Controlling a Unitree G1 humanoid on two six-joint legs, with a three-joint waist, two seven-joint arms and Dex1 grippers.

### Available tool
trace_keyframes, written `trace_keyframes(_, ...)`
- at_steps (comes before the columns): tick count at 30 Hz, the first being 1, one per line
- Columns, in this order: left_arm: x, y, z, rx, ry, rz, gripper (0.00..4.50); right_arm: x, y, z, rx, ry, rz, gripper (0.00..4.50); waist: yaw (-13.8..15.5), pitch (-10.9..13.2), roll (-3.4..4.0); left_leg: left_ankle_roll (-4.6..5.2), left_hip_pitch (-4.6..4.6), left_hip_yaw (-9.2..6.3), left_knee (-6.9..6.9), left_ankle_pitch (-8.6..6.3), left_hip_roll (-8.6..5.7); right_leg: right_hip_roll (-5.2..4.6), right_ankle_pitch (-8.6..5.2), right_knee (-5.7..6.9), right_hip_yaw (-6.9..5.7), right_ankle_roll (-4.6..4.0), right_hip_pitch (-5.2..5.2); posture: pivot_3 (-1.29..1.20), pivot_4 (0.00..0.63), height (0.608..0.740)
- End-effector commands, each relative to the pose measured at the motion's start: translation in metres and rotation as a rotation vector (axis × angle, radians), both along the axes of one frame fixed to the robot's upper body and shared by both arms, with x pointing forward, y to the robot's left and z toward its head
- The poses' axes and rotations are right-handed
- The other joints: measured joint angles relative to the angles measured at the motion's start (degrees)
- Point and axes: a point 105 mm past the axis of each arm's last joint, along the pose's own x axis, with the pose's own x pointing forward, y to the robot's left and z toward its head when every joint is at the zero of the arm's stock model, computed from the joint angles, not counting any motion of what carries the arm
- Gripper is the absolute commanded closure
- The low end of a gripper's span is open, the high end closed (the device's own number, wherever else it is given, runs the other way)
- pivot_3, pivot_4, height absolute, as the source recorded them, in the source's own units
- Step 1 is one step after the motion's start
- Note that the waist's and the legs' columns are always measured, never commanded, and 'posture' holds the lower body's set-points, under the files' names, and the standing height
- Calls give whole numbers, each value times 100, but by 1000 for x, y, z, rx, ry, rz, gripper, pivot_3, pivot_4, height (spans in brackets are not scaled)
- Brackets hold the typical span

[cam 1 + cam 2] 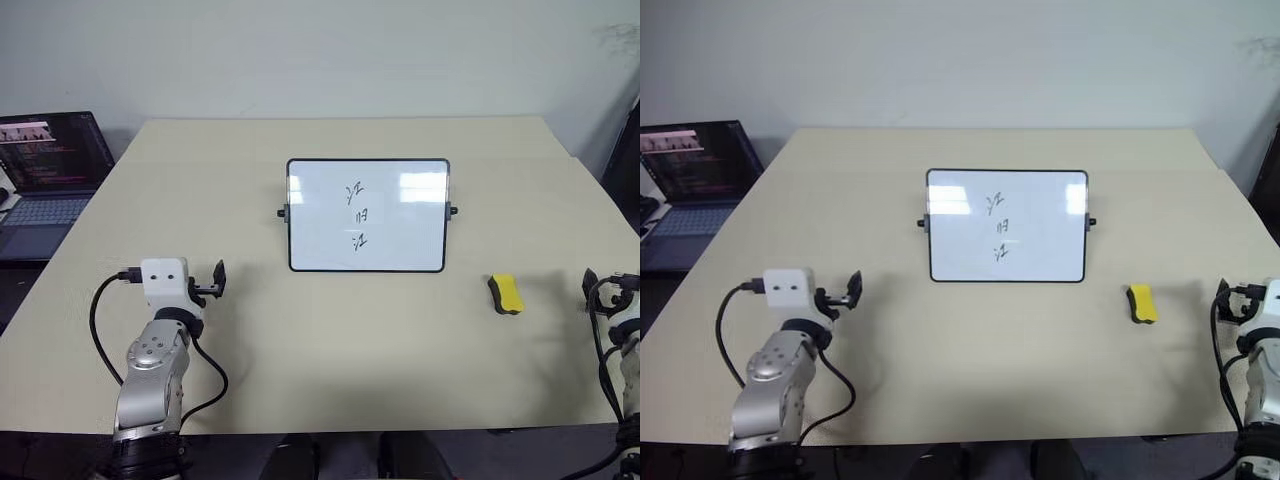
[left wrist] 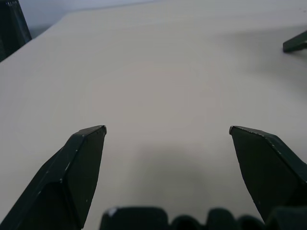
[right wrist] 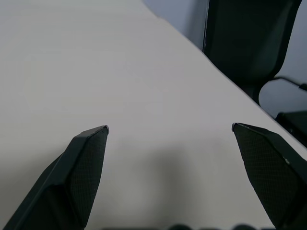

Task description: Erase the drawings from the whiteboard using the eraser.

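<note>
- While both arms hovered low over the beige table (image 1: 330, 340), the whiteboard (image 1: 400, 225) stood propped at the centre of the frame, tilted back, with small black knobs on its short sides.
- The drawings (image 1: 357, 214), three black scribbles in a short column, sat in the middle of the board's white face, unerased.
- The eraser (image 1: 506, 293), yellow with a black layer, lay on the table at the right of the frame, below and to the right of the board and well apart from it.
- The left claw (image 2: 168, 132) was released, its two black fingers spread wide over bare table with nothing between them; in the head view it sat at lower left, apart from the board.
- The right claw (image 3: 170, 129) was likewise released and empty, at the far right edge of the frame, near the eraser but not touching it.
- A laptop (image 1: 45, 165) with a lit screen sat at the upper left, off the table's edge.
</note>
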Motion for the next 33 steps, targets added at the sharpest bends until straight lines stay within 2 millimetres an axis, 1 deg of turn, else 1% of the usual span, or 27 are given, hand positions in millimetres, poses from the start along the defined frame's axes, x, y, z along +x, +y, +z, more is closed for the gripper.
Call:
trace_keyframes(1, 5, -4, 0, 25, -2, -6, 0, -4, 0, 7, 47, -5, 18, 39, 4, 0, 0, 0, 0, 0, 0, 0, 0, 0, 0, 0, 0, 0, 0, 0, 150, 740)
trace_keyframes(3, 5, -2, -9, 16, 31, 15, 0, -8, 4, 0, 50, 27, 26, 39, 9, 0, 0, 0, 1, -1, -1, 0, 0, 1, 0, -1, 0, 0, 1, 0, 150, 740)
trace_keyframes(4, 4, -1, -10, 12, 32, 17, 0, -10, 5, 1, 38, 30, 27, 39, 14, 0, 0, 0, 1, -1, -1, 0, 1, 1, 0, -1, -1, 0, 0, 0, 150, 740)
trace_keyframes(7, 0, 0, -8, 26, 32, 2, 0, -10, 6, 14, 7, -8, 16, 39, -13, 2, 0, 0, -1, 1, -3, -1, 1, 0, 0, -6, 1, 1, -2, 0, 150, 740)
trace_keyframes(10, 1, 3, 0, 26, 18, -31, 0, -7, 5, 28, -16, -66, -2, 39, -32, 4, 0, 0, 0, 4, -2, -1, 1, -1, 1, -6, 3, 3, -2, 0, 150, 740)
trace_keyframes(11, 2, 3, 4, 9, 13, -62, 0, -6, 6, 31, -40, -78, -3, 39, -34, 4, 0, 0, 0, 3, -1, -1, 2, 0, 0, -5, 1, 3, -2, 0, 150, 740)
trace_keyframes(12, 3, 4, 8, -9, 10, -100, 0, -5, 12, 30, -40, -83, 9, 39, -36, 3, 0, 1, 1, 3, -2, -1, 2, 0, 0, -4, 1, 3, -1, 0, 150, 740)
trace_keyframes(13, 3, 0, 14, -38, 6, -166, 0, -5, 18, 30, -18, -97, 26, 39, -38, 4, -1, 1, 1, 2, -2, -1, 2, 1, 0, -4, -1, 3, -1, 0, 150, 740)
trace_keyframes(15, 1, -15, 29, -65, -5, -341, 0, -7, 31, 29, 25, -101, 66, 39, -49, 4, -2, -1, -2, -4, -3, -1, 10, 2, 0, -5, -2, 1, -1, 0, 150, 740)
trace_keyframes(16, -2, -18, 34, -54, 1, -407, 0, -8, 38, 30, 33, -108, 81, 39, -55, 5, -2, -1, -6, -8, -3, -1, 9, 2, 0, -5, -2, 0, -2, 0, 150, 740)
trace_keyframes(18, -6, -26, 45, -22, 24, -516, 0, -14, 49, 38, 64, -124, 126, 39, -49, 12, 11, -4, -13, -20, -4, 0, 7, 1, 0, -8, -1, -1, -4, 0, 150, 740)
trace_keyframes(19, -9, -23, 52, -11, 33, -556, 0, -17, 60, 44, 73, -138, 153, 39, -48, 18, 23, -4, -18, -32, -4, 0, 3, -1, 0, -11, 0, -1, -6, 0, 150, 740)
trace_keyframes(21, -13, -28, 63, 16, 60, -660, 0, -25, 74, 55, 81, -154, 190, 39, -49, 25, 35, -1, -23, -48, -3, -1, -6, -4, 0, -13, 3, 1, -9, 0, 150, 740)
trace_keyframes(22, -16, -37, 68, 33, 79, -733, 0, -31, 76, 60, 87, -158, 193, 39, -53, 27, 38, 0, -29, -57, -3, -1, -3, -5, 0, -12, -2, 0, -12, 0, 150, 740)
trace_keyframes(24, -22, -51, 75, 37, 117, -859, 0, -41, 82, 67, 98, -163, 189, 39, -53, 28, 40, 1, -34, -71, -3, -2, 1, -2, -1, -16, -10, -2, -14, 0, 150, 740)
trace_keyframes(26, -29, -67, 81, 44, 153, -994, 0, -48, 90, 69, 113, -146, 203, 39, -42, 28, 40, 2, -35, -72, -3, -2, -3, -2, -1, -18, -11, -1, -12, 0, 150, 740)
trace_keyframes(28, -35, -81, 81, 73, 196, -1121, 0, -53, 101, 69, 99, -115, 244, 39, -38, 28, 40, 2, -36, -72, -3, -2, -3, -1, -1, -23, -15, -1, -11, 0, 150, 740)
trace_keyframes(31, -30, -96, 83, 105, 220, -1251, 0, -57, 118, 62, 87, -42, 293, 39, -55, 32, 46, 4, -36, -69, -6, -2, -1, 4, -1, -35, -15, 0, -8, 0, 150, 740)
trace_keyframes(33, -25, -113, 87, 177, 225, -1374, 0, -54, 130, 65, 86, -28, 323, 39, -58, 33, 44, 5, -40, -66, -5, -1, -1, 9, 1, -41, -19, 1, -8, 0, 150, 740)
